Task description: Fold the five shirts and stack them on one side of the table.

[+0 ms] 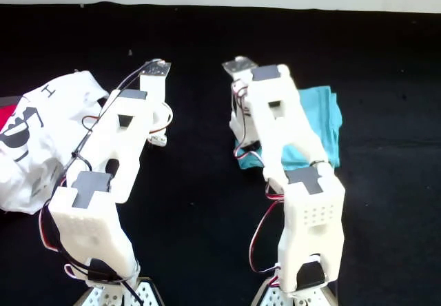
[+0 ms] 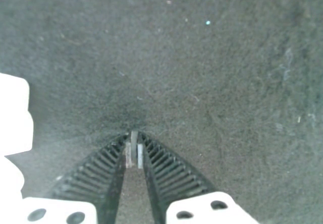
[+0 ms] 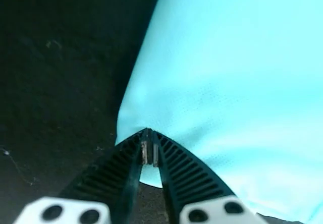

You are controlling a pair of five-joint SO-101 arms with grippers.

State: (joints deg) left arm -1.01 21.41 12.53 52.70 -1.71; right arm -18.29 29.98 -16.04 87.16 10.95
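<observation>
1. Reference item: the teal shirt (image 1: pixel 321 113) lies folded flat on the black worktop (image 1: pixel 200 189), on the right arm's side.

2. Right arm (image 1: pixel 289 147): it extends over the teal shirt and covers that shirt's inner edge in the high view. The right fingers (image 3: pixel 177 164) are clenched, tip against tip, and sit directly above the edge of the teal shirt, where teal fabric meets bare black worktop. No fabric is visible between the tips. Whether they press on the shirt cannot be determined.

3. Left arm (image 1: pixel 114 154): it stands beside the right arm, on the side away from the teal shirt. The left fingers (image 2: pixel 108 169) are clenched, tips together and gripping nothing, over bare worktop clear of the teal shirt.

4. White shirt (image 1: pixel 52 123): it is crumpled and unfolded, with black print, and lies well apart from the teal shirt, beyond the left arm. The left arm overlaps its near edge in the high view.

5. Red fabric (image 1: pixel 5 118): a small patch shows beside the white shirt, on the side farthest from the teal shirt.
</observation>
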